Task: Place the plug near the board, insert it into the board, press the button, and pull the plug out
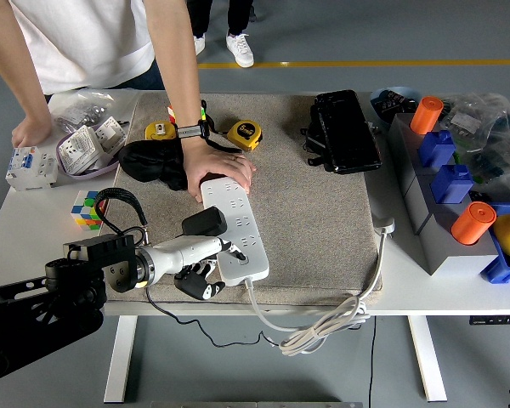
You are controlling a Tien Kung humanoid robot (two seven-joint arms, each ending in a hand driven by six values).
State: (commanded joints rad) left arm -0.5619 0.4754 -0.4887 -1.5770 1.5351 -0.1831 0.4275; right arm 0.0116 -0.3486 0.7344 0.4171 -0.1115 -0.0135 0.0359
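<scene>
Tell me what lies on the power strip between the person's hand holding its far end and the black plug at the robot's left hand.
Head view: only bare sockets of the power strip lie between the person's hand and the plug by the left hand.
</scene>
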